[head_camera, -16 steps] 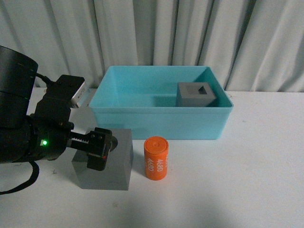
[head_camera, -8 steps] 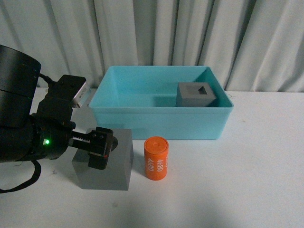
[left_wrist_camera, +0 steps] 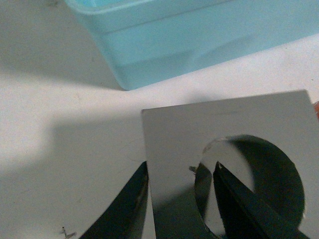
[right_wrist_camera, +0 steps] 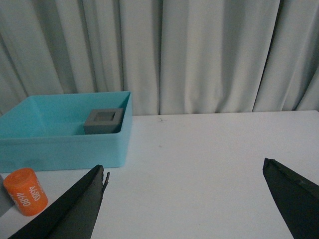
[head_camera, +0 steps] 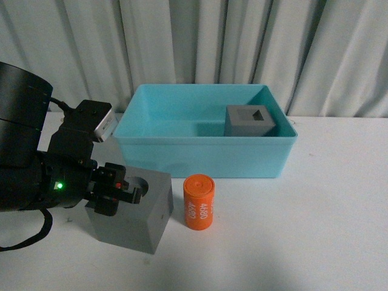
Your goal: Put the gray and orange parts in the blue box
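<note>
My left gripper (head_camera: pixel 115 195) is shut on the gray cube with the round recess (head_camera: pixel 136 215), one finger inside the recess and one on the outer wall; the cube is tilted at the table's front left. In the left wrist view the gripper (left_wrist_camera: pixel 182 172) pinches the cube's (left_wrist_camera: pixel 174 129) wall. The orange cylinder printed "4680" (head_camera: pixel 199 202) stands upright beside it, in front of the blue box (head_camera: pixel 200 154). The gray cube with the square recess (head_camera: pixel 250 121) sits in the box's right end. My right gripper (right_wrist_camera: pixel 184 172) is open and empty over the table.
Gray-white curtains hang behind the white table. The right wrist view shows the blue box (right_wrist_camera: pixel 60 144), the square-recess cube (right_wrist_camera: pixel 103 121) in it and the orange cylinder (right_wrist_camera: pixel 25 191) at the left.
My left gripper has closed on the round-recess cube's wall. The cube has tilted and shifted slightly left and toward the front. The orange cylinder and the box have not moved.
</note>
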Action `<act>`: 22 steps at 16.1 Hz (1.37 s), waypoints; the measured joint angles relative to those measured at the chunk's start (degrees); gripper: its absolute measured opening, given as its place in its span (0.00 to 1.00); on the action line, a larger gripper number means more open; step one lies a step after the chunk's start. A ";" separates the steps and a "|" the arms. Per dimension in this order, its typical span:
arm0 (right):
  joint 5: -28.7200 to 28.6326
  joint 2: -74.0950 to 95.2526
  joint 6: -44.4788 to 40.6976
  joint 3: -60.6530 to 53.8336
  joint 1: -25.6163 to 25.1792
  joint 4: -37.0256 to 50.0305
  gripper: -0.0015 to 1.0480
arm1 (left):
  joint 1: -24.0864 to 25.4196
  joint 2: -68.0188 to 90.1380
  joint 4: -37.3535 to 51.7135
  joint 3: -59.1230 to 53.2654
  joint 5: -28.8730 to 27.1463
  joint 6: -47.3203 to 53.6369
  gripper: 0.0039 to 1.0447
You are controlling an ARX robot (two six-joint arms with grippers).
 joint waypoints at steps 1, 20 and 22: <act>-0.02 0.00 0.00 0.00 0.00 0.00 0.94 | 0.33 -0.70 -0.31 -0.52 0.39 0.09 0.25; 0.00 0.00 0.02 0.00 0.00 -0.02 0.94 | -2.58 -11.47 -37.31 36.89 9.18 -18.32 0.19; 0.00 0.00 0.00 0.00 0.00 0.00 0.94 | -5.92 -4.02 -39.15 43.32 6.43 -19.04 0.19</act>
